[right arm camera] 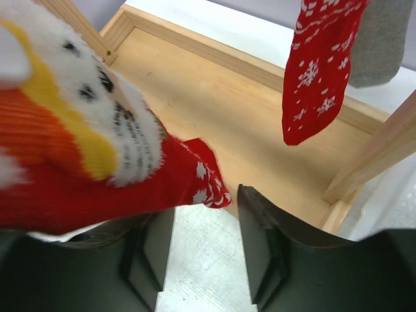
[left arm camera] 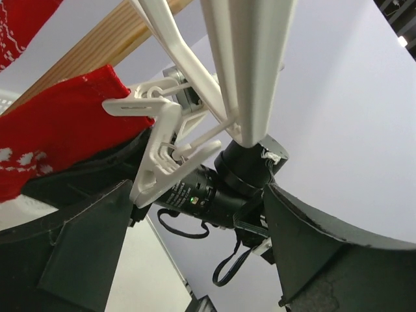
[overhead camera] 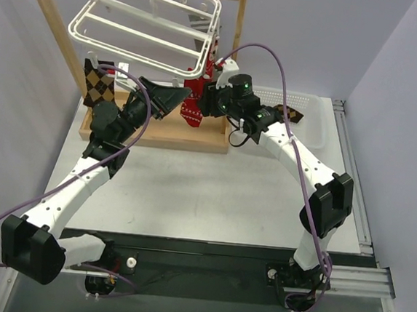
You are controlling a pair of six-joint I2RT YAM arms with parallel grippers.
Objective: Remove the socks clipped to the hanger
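1 red sock (overhead camera: 193, 100) was clipped at the hanger's (overhead camera: 143, 26) 5 o'clock corner. The left fingers (left arm camera: 84, 247) were spread by its clip (left arm camera: 159, 159), and the right fingers (right arm camera: 273, 240) were closing at the sock. Next, the clip must be squeezed.

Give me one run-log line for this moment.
left tool open at clip | right tool closing | red sock between tools, clipped | argyle sock on hanger

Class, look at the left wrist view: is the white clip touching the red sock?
Touching. The left wrist view shows the white clip closed on the upper edge of the red sock.
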